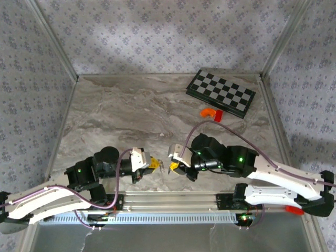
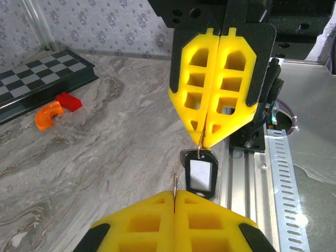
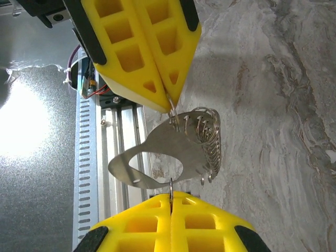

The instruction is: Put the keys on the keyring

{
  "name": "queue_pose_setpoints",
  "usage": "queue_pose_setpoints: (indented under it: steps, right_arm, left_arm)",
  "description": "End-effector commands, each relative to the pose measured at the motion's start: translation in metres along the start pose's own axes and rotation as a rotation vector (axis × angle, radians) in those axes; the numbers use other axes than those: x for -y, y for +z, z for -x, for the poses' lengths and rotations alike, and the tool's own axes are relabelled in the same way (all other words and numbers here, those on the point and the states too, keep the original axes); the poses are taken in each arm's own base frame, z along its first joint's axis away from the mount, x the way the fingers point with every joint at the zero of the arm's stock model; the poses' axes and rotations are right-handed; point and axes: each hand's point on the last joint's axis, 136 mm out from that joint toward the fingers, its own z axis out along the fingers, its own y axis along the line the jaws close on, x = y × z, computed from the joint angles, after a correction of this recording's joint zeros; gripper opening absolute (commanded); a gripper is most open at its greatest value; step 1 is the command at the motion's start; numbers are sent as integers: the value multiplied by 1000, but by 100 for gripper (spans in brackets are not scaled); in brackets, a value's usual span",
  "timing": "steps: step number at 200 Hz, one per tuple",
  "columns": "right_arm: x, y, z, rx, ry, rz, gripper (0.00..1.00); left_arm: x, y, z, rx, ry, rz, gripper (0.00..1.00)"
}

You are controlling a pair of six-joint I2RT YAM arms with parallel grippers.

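Both grippers meet tip to tip well above the marble table near its front edge. My left gripper (image 1: 153, 164) (image 2: 175, 193) is shut on a thin metal edge. In the right wrist view the left gripper (image 3: 171, 109) holds the keyring (image 3: 157, 143), a flat silvery loop with a coil of fine wire rings (image 3: 211, 137) hanging from it. My right gripper (image 1: 173, 167) (image 3: 171, 197) is shut on a thin wire ring that is still apart from the loop. In the left wrist view the keys (image 2: 199, 176), a dark oval tag with a pale face, hang below the right gripper (image 2: 202, 143).
A folded chessboard (image 1: 220, 93) lies at the back right, with an orange curved piece (image 1: 208, 112) and a red block (image 1: 218, 116) in front of it. The aluminium base rail (image 1: 173, 199) runs just in front of the grippers. Patterned walls close in three sides.
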Motion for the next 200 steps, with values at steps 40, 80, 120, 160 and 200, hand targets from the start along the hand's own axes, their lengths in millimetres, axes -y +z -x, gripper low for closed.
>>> queue_pose_setpoints:
  steps: [40, 80, 120, 160, 200]
  right_arm:
    - [0, 1, 24, 53, -52, -14, 0]
    - [3, 2, 32, 64, -64, -32, 0]
    - [1, 5, 35, 65, -71, -23, 0]
    - [-3, 6, 35, 60, -75, -16, 0]
    - [-3, 6, 34, 57, -80, -21, 0]
  left_arm:
    - [10, -10, 24, 84, 28, -48, 0]
    - [11, -10, 22, 75, 31, -50, 0]
    - [8, -9, 21, 72, 31, -35, 0]
    - [4, -10, 20, 70, 32, -10, 0]
    - [4, -10, 21, 69, 34, -10, 0]
